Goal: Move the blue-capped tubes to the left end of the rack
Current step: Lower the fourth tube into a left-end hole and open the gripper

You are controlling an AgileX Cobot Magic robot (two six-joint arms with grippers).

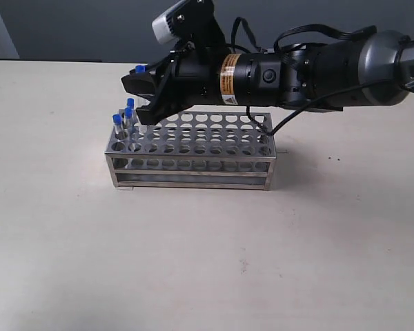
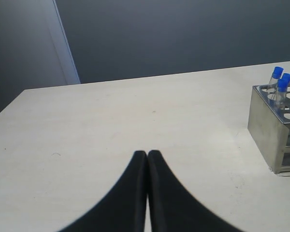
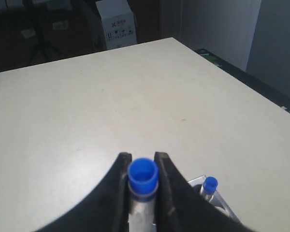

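Observation:
The shiny metal rack (image 1: 193,162) stands mid-table. Three blue-capped tubes (image 1: 126,114) sit upright in holes at its left end. My right gripper (image 1: 139,96) reaches across above that end and is shut on a fourth blue-capped tube (image 1: 140,69), whose lower part hangs just over the rack's top holes. In the right wrist view that tube (image 3: 143,176) is pinched between the fingers (image 3: 121,166), with one racked tube (image 3: 210,184) beside it. My left gripper (image 2: 147,153) is shut and empty over bare table, well away from the rack (image 2: 268,125) and its tubes (image 2: 282,83).
The rack's remaining holes (image 1: 214,134) hold nothing. A dark wall (image 1: 69,27) runs behind the table's far edge. A cardboard box (image 3: 115,21) stands beyond the table in the right wrist view.

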